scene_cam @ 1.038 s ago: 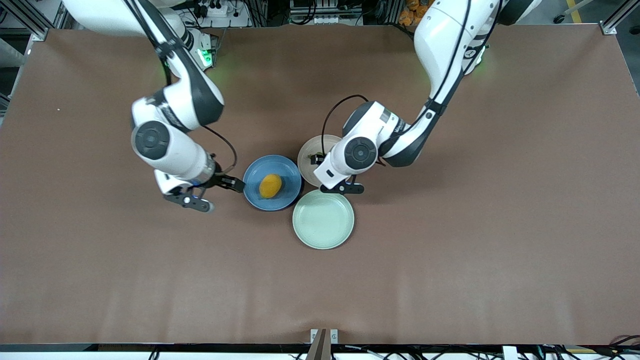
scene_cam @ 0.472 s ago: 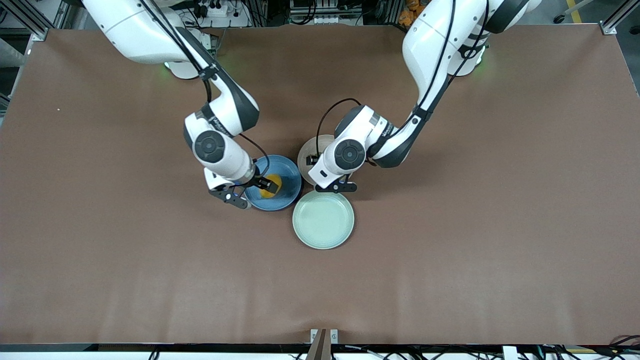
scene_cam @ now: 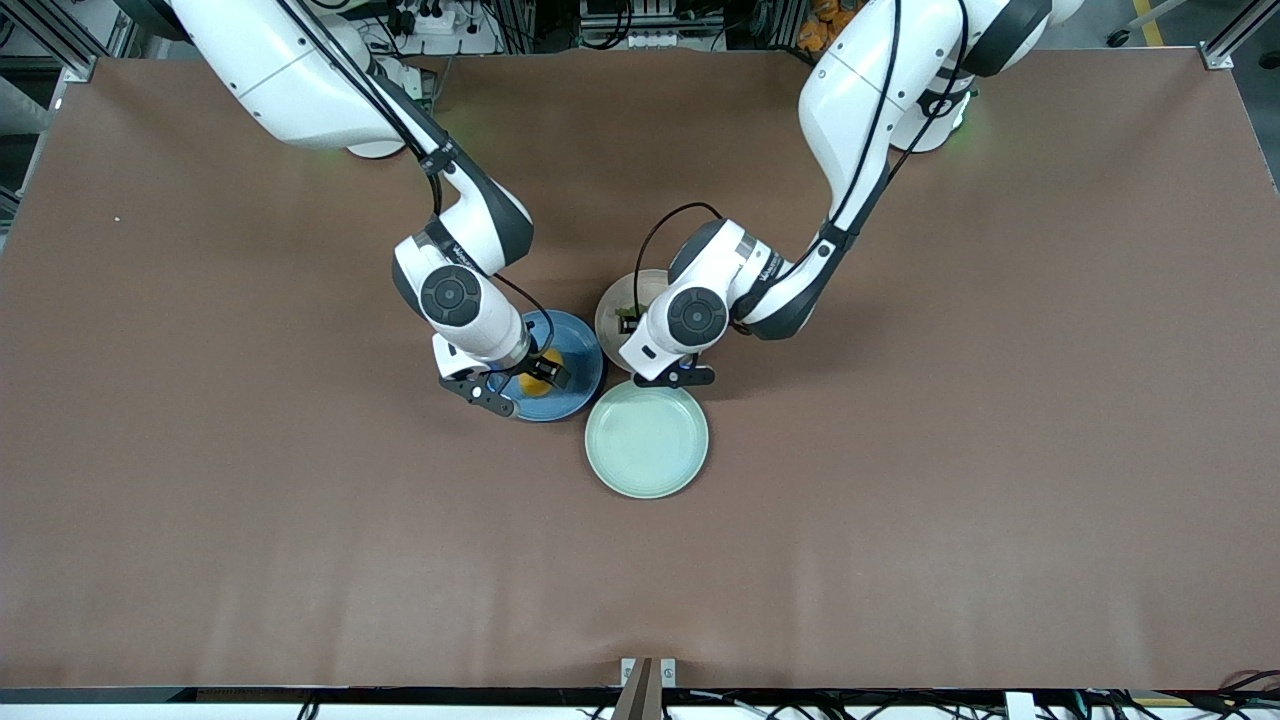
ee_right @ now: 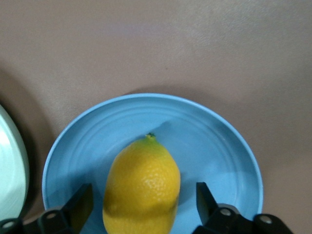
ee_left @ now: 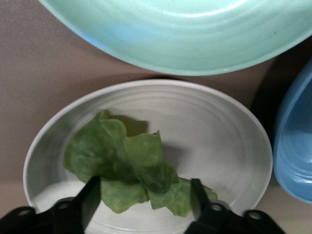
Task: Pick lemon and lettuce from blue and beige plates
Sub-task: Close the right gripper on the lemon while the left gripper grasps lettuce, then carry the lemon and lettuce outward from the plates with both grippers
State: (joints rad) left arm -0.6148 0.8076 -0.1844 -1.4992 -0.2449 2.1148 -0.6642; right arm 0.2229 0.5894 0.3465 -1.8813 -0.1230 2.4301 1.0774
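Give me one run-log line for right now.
right end effector: open, straddling lemon on blue plate | left end effector: open, straddling lettuce on beige plate | neither lifted

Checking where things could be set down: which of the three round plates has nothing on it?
The pale mint-green plate, nearest the front camera. The blue plate holds the lemon; the beige plate holds the lettuce.

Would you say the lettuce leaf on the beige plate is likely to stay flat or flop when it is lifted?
The lettuce looks thin and folded over itself, so it will probably droop. It likely weighs little. Its crinkled edges may tear if the left gripper, whose fingers stand on either side of it, pinches hard.
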